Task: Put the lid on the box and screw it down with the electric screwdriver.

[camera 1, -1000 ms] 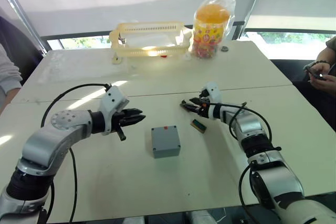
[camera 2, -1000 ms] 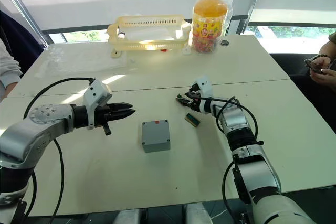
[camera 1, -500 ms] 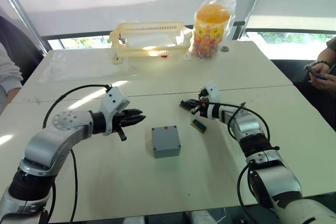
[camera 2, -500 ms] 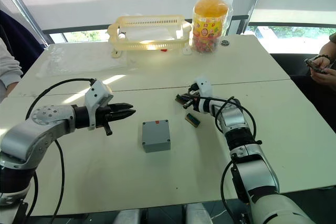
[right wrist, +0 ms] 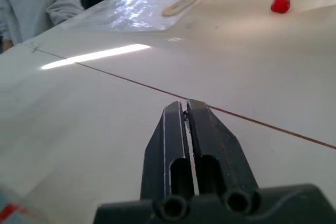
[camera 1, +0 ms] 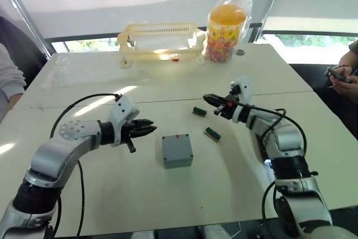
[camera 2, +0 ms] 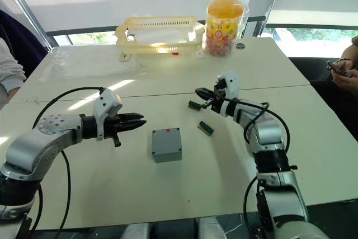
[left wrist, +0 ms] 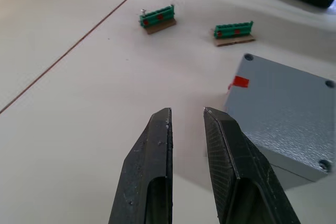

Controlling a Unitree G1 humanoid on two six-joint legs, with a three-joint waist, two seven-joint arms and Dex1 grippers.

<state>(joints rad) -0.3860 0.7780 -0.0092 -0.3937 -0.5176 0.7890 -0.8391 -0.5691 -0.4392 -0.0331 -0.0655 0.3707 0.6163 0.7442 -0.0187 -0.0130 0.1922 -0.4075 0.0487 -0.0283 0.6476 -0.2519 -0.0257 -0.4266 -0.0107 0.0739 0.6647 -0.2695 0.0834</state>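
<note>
Nearest me on the worktop point(camera 1: 112, 194) sits the box point(camera 1: 177, 150), its lid point(left wrist: 286, 111) already laid flush on top, red mark on the far side. My left hand point(camera 1: 146, 129) hovers just left of it, fingers slightly parted and empty. Beyond lie two green terminal strips point(camera 1: 211, 134), near my right hand point(camera 1: 211, 99), which is pinched on what looks like a tiny screw; I should carry it level to a corner hole.

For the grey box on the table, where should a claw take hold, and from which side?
Across two opposite side walls of the box, from above: it lies flat and square, with its walls free all round. The left claw is nearest.
</note>
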